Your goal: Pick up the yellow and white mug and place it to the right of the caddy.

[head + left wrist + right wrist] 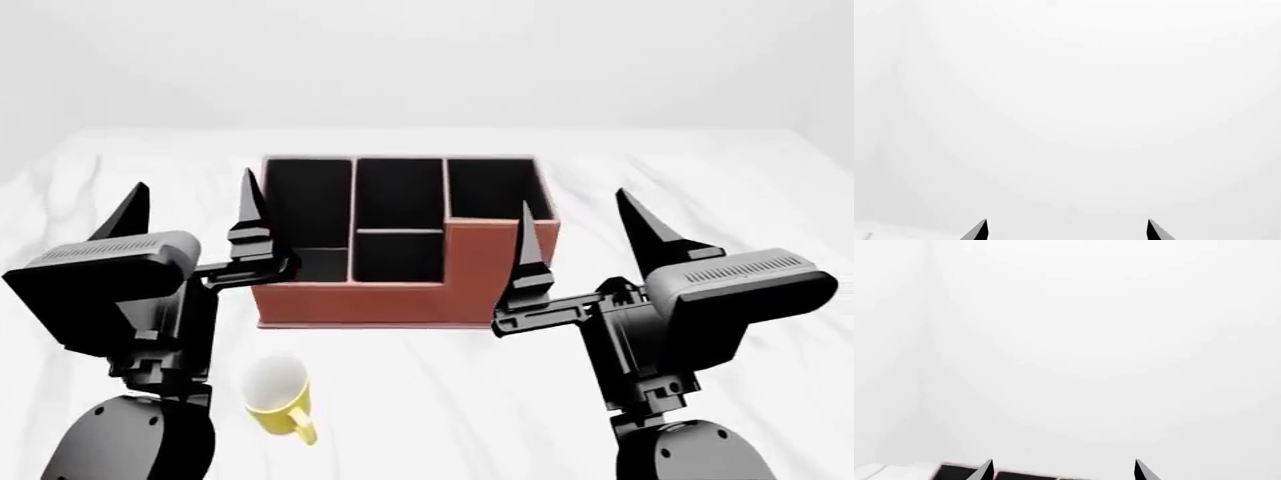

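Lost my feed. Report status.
Left gripper open, right gripper open, both empty. Yellow and white mug on table, near side of caddy. Nothing in the way.

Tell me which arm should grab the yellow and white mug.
Left, probably. The yellow and white mug lies just beside the left arm, its left hand open and empty. The right hand is also open but across the table, near the caddy.

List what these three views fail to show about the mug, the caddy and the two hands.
- Yellow and white mug: absent from both wrist views; in the head view the left arm crowds its left side.
- Caddy: the head view hides the compartment floors and far walls' outsides; the right wrist view cuts it at the edge.
- Left hand and right hand: the wrist views show only fingertips.
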Motion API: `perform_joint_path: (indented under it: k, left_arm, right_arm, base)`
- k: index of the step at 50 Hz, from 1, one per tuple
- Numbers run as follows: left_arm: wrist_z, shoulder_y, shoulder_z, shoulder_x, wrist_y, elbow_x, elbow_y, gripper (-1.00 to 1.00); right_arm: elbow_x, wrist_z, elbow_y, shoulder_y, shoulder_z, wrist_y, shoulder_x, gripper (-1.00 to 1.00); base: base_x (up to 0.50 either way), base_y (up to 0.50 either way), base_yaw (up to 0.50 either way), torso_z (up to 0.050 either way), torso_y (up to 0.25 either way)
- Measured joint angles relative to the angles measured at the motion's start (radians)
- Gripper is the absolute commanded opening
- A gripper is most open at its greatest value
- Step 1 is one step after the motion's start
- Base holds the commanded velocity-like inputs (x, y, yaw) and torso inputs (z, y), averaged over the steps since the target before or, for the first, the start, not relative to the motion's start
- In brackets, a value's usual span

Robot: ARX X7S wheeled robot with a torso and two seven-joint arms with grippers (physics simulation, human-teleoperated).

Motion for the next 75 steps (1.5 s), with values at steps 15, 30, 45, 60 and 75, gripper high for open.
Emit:
perform_joint_path:
  k: [15, 30, 45, 60, 75]
  left_arm:
    - [-0.016, -0.002, 0.008, -0.014, -0.004, -0.012, -0.004, 1.0]
    - [-0.029, 0.001, 0.032, -0.038, 0.008, -0.007, 0.004, 1.0]
    - [-0.044, -0.005, 0.031, -0.053, 0.004, -0.018, -0.005, 1.0]
    - [-0.063, -0.022, 0.001, -0.067, -0.022, -0.058, 0.009, 1.0]
    - [-0.081, -0.032, -0.015, -0.078, -0.041, -0.081, 0.021, 1.0]
  right_arm:
    - [0.032, 0.003, 0.001, -0.002, 0.005, -0.01, -0.004, 1.0]
    - [0.052, 0.001, -0.016, -0.002, -0.007, -0.01, 0.005, 1.0]
    - [0.054, -0.019, -0.039, 0.021, -0.077, 0.038, 0.032, 1.0]
    - [0.004, -0.076, -0.001, 0.064, -0.304, 0.143, 0.056, 1.0]
    - [0.026, -0.134, -0.008, 0.04, -0.429, 0.185, 0.07, 1.0]
  base:
    - [0.17, 0.06, 0.0, 0.0, 0.001]
    - [0.0, 0.0, 0.0, 0.0, -0.217]
    - [0.0, 0.0, 0.0, 0.002, -0.099]
    - [0.0, 0.0, 0.0, 0.0, 0.0]
    - [0.0, 0.0, 0.0, 0.0, 0.0]
